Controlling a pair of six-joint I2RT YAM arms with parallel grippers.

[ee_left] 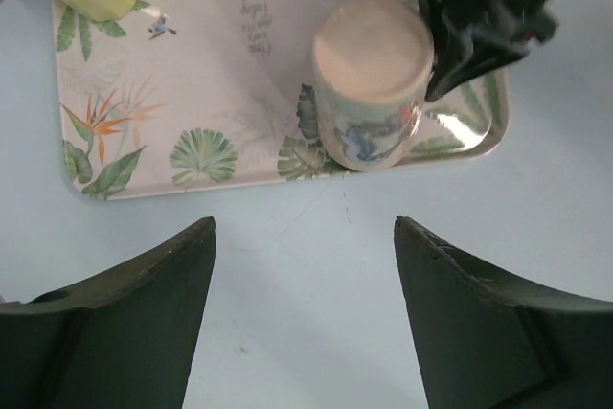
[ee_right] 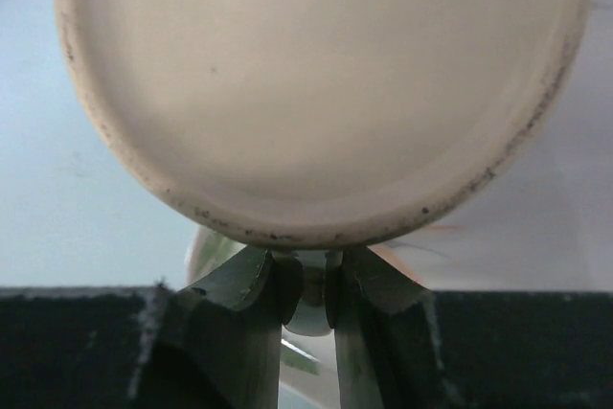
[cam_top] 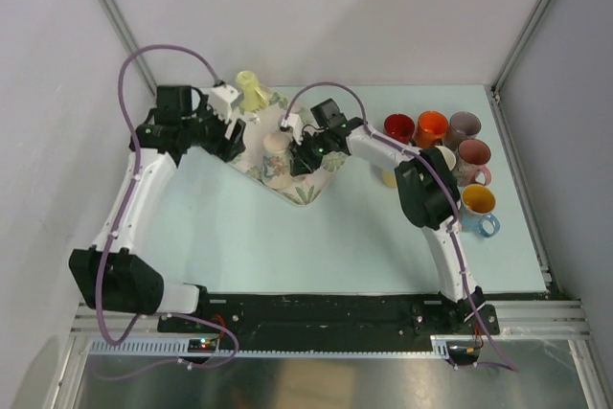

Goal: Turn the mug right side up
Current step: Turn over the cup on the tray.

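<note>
A cream mug [cam_top: 276, 147] with a leaf print stands upside down on the floral tray [cam_top: 308, 194], its flat base [ee_left: 369, 45] facing up. My right gripper [cam_top: 300, 154] is at the mug's right side. In the right wrist view the base [ee_right: 316, 83] fills the frame, and below it the right gripper [ee_right: 306, 290] is shut on the mug's handle [ee_right: 308, 318], one pad on each side. My left gripper [ee_left: 304, 222] hangs open over bare table just in front of the tray [ee_left: 220, 93], holding nothing.
A yellow-green mug [cam_top: 252, 91] lies at the tray's far corner. Several upright mugs cluster at the back right: red [cam_top: 399, 127], orange [cam_top: 431, 126], pink [cam_top: 474, 153] and a yellow-lined blue one [cam_top: 479, 204]. Frame posts stand at the back corners.
</note>
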